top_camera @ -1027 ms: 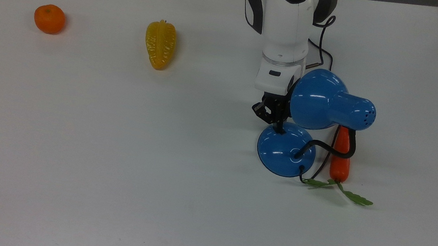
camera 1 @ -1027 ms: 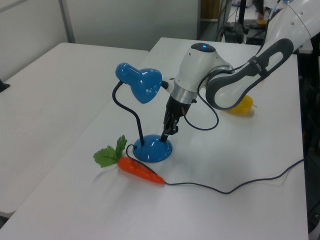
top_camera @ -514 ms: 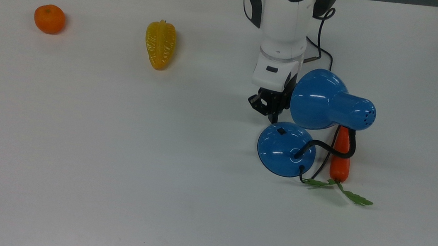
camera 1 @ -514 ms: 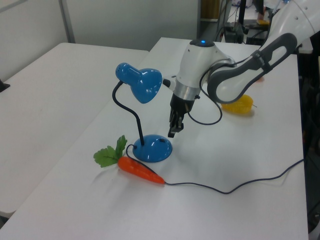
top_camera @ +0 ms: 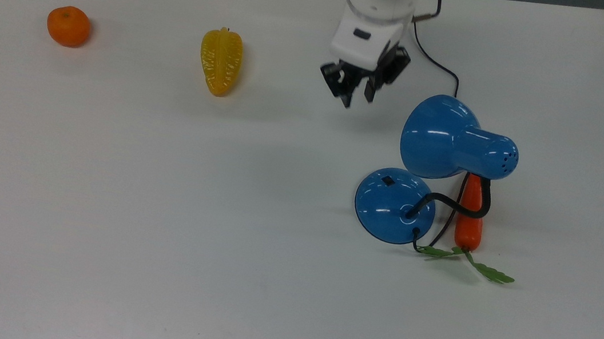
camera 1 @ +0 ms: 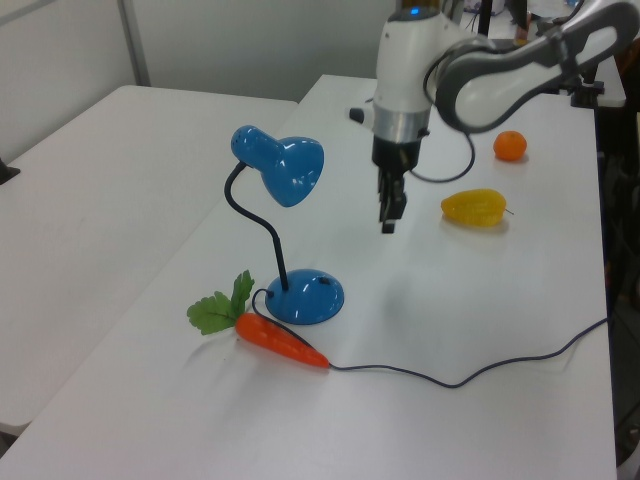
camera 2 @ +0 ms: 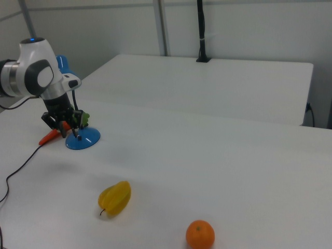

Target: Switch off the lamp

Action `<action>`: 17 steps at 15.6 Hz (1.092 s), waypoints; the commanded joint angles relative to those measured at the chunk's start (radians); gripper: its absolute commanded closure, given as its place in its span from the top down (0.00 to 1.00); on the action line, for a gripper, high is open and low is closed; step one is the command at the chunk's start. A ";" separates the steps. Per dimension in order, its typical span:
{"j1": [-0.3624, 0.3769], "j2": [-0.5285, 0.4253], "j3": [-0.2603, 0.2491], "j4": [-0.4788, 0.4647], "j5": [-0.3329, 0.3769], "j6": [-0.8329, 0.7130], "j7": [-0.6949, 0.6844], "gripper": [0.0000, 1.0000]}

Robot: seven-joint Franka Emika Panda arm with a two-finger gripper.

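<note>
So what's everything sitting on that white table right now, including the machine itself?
lamp: one, glossy blue with a black bendy neck and black cord, standing toward the top view's right
switch: one, small and black, on the lamp's round base
carrot: one, orange with green leaves, lying beside the lamp's base on the top view's right
yellow star fruit: one, yellow, ridged, lying on the table at the top view's upper middle
orange: one, orange, round, at the top view's far left
table: one, white, under everything
robot arm: one, white and grey, reaching in over the table
gripper: one, black, open, raised above the table and apart from the lamp
</note>
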 commanded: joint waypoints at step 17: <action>-0.031 -0.296 -0.173 0.081 0.061 -0.423 0.129 1.00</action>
